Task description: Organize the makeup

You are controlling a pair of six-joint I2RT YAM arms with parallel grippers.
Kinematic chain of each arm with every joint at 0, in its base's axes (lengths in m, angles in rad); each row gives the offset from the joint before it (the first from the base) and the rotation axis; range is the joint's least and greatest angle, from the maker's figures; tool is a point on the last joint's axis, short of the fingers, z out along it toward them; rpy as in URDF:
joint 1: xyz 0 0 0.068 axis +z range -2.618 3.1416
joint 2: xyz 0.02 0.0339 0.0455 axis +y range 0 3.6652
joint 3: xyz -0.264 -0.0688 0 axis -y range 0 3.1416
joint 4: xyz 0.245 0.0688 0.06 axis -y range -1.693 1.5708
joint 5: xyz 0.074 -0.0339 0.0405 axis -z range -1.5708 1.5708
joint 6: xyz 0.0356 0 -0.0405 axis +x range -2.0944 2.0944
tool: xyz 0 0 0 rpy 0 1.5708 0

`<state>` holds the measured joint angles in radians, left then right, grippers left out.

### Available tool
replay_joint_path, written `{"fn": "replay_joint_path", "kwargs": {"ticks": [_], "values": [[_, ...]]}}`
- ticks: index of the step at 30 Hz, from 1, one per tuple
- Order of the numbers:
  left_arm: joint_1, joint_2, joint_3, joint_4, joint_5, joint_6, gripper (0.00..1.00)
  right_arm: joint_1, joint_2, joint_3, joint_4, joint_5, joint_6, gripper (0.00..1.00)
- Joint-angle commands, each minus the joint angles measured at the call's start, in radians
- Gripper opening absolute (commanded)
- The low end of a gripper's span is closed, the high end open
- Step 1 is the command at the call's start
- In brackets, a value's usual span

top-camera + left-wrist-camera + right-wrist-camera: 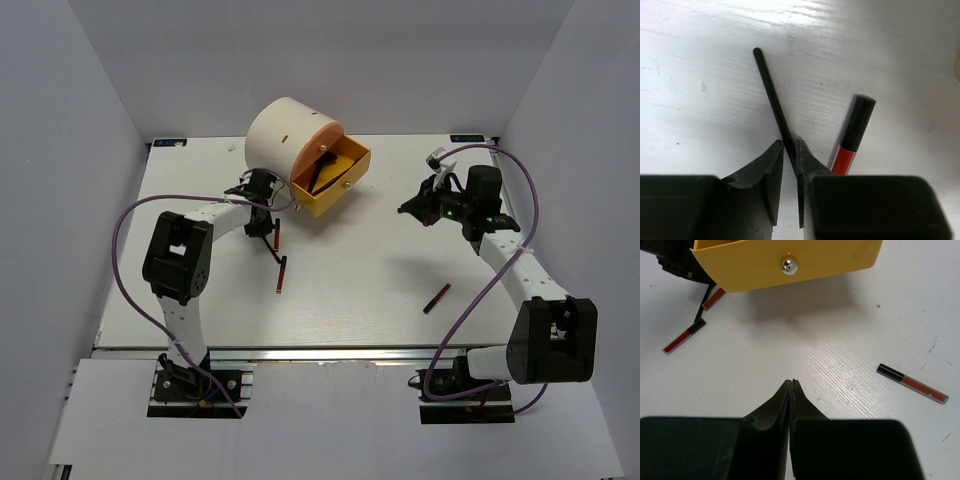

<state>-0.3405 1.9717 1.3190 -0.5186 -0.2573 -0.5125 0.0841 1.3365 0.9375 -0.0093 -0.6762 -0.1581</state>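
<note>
My left gripper [263, 222] [789, 144] is shut at its tips on a thin black brush [767, 85], low over the table just left of the drawer. The brush [270, 248] slants out toward the front. A dark-red-and-black stick [852, 132] [277, 233] lies right beside it. A second stick [282, 275] [684, 338] lies nearer the front. A third stick [436, 298] [912, 383] lies at the right front. My right gripper [408, 209] [791, 381] is shut and empty above bare table. No sponge is in view.
The cream cylindrical box [282, 135] stands at the back centre. Its orange-yellow drawer [345, 185] [785, 285] is pulled out with dark items inside and has a metal knob [789, 265]. White walls close in the table.
</note>
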Motion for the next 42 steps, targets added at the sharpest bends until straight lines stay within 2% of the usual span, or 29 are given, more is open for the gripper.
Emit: {"fn": "replay_joint_path", "kwargs": {"ticks": [1, 8, 15, 19, 22, 29, 38, 41, 42], "values": [[0.009, 0.015, -0.064, -0.127, -0.040, 0.022, 0.26, -0.009, -0.013, 0.004, 0.019, -0.008, 0.011, 0.02], [0.024, -0.002, -0.084, -0.126, -0.056, 0.038, 0.21, -0.015, -0.028, -0.003, 0.017, -0.003, 0.003, 0.02], [0.043, -0.017, -0.104, -0.123, -0.062, 0.049, 0.11, -0.020, -0.033, -0.012, 0.023, -0.006, 0.008, 0.02], [0.051, -0.031, -0.113, -0.118, -0.051, 0.048, 0.00, -0.023, -0.033, -0.012, 0.025, -0.008, 0.006, 0.02], [0.051, -0.071, -0.110, -0.113, -0.033, 0.046, 0.00, -0.024, -0.034, -0.014, 0.023, -0.010, 0.005, 0.02], [0.051, -0.282, -0.121, -0.098, 0.044, 0.049, 0.00, -0.029, -0.034, -0.014, 0.023, -0.011, 0.009, 0.02], [0.040, -0.574, -0.210, 0.023, 0.208, 0.081, 0.00, -0.029, -0.023, -0.006, 0.023, -0.020, 0.011, 0.02], [-0.020, -0.645, -0.181, 0.112, 0.245, 0.123, 0.00, -0.029, -0.022, 0.001, 0.017, -0.022, 0.009, 0.02], [-0.078, -0.671, -0.159, 0.139, 0.240, 0.143, 0.00, -0.029, -0.020, 0.003, 0.015, -0.023, 0.008, 0.02]]}}
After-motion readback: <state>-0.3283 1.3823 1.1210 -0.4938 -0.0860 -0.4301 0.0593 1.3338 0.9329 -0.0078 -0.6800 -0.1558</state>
